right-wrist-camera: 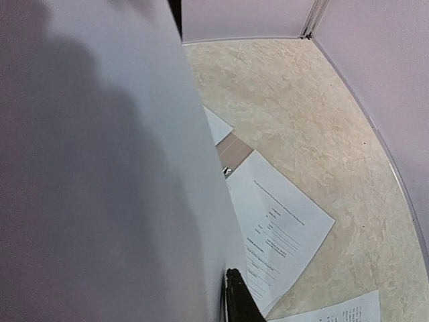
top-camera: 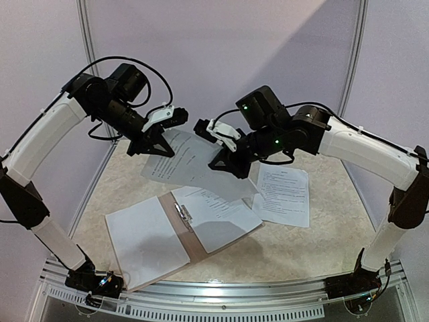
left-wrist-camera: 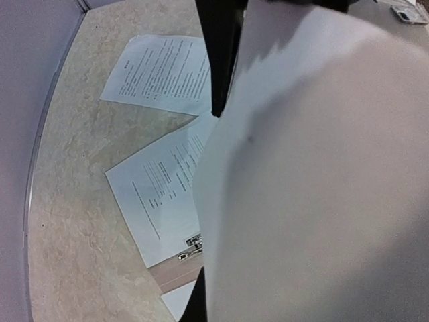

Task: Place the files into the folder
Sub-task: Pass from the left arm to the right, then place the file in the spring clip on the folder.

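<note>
Step in hand: judged to be the two-handed carry of one file towards the folder; not yet laid in.
Left hand (top-camera: 155,146): clamped together on the left edge of the raised white paper sheet (top-camera: 191,164), printed with black text.
Right hand (top-camera: 231,164): the sheet's right edge runs between its fingers and one dark finger (right-wrist-camera: 238,298) lies against the paper; it reads as closed on that edge.
Raised white paper sheet, position: in the air between both hands, over the middle of the tabletop (top-camera: 301,248), sagging towards the near edge. Whether its low corner touches anything below cannot be told.
Brown-tan card folder (top-camera: 186,240): lies open and flat by the near edge, left of centre, with a small metal clip (top-camera: 183,215) at the spine.
Folder contents: a printed sheet in the folder (top-camera: 218,216) on the right half, skewed and overhanging; a blank white sheet (top-camera: 142,245) covers the left half.
Method advised: move both hands together and level towards the near edge. Keep the paper lightly taut without pulling it apart. Square it over the right half, set the low edge down first, then let go.
Loose printed sheet (top-camera: 285,194): flat near the right edge, just beside the folder; not yet filed.
Obstructions: the clip could snag the leading edge, and the skewed sheet below may shift. Black cables (top-camera: 127,64) loop off the left arm, well above the work.
</note>
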`<state>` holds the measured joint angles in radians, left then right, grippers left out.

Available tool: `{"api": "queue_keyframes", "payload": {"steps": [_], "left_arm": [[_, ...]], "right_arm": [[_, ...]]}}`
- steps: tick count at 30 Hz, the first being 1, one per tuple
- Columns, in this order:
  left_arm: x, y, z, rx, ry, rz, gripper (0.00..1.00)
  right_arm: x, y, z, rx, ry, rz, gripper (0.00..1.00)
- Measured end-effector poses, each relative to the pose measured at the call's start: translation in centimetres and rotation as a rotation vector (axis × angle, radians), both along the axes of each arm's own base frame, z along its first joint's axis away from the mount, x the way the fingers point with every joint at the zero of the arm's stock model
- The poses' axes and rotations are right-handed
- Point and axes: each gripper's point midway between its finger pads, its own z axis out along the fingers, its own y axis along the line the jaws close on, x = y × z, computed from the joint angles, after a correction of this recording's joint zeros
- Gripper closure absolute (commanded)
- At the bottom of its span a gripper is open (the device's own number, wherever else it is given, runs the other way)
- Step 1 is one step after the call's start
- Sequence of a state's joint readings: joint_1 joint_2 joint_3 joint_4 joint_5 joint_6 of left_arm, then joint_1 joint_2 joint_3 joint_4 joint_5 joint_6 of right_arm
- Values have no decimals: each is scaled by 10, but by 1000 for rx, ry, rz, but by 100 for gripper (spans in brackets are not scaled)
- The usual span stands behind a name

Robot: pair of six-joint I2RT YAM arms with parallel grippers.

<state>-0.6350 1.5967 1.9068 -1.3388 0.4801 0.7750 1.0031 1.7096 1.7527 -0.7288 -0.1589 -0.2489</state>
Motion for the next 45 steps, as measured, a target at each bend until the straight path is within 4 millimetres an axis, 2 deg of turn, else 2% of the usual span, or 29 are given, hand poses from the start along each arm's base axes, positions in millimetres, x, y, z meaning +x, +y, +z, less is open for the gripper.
{"api": "queue_keyframes", "payload": {"steps": [1,5,10,15,21,24,26,27,28,29,31,33,37,40,42,45], "left_arm": [[0,0,-1,3,-1,2,100],[3,2,-3,19,-9,12,100],[6,3,-6,40,-16,21,100],[9,3,-11,58,-16,24,100],[9,2,-14,67,-15,23,100],[9,2,-14,67,-14,22,100],[9,2,-14,68,-13,22,100],[9,2,-14,68,-13,22,97],[9,2,-14,69,-12,22,80],[9,2,-15,71,-12,23,51],[9,3,-15,74,-12,25,24],[10,3,-16,77,-9,32,10],[13,6,-17,90,0,71,2],[19,13,-21,106,14,125,1],[27,23,-29,121,46,182,3],[45,46,-46,153,107,300,9]], "right_arm": [[3,-1,-1,-6,7,-14,75],[17,-11,-2,-18,25,-86,61],[27,-22,-6,-45,32,-147,61],[24,-21,-5,-39,46,-136,61],[12,-11,6,2,58,-53,81],[10,-8,11,14,50,-26,97],[8,-6,14,21,59,-15,100],[8,-5,14,22,62,-10,100],[8,-4,13,22,65,-6,100],[7,-3,11,19,71,-4,100],[8,-3,10,15,80,-10,100],[10,-5,9,13,110,-28,100],[24,-14,10,34,239,-103,100],[42,-28,-3,50,402,-184,100],[53,-36,-20,55,541,-233,100],[70,-45,-61,32,735,-306,100]]}}
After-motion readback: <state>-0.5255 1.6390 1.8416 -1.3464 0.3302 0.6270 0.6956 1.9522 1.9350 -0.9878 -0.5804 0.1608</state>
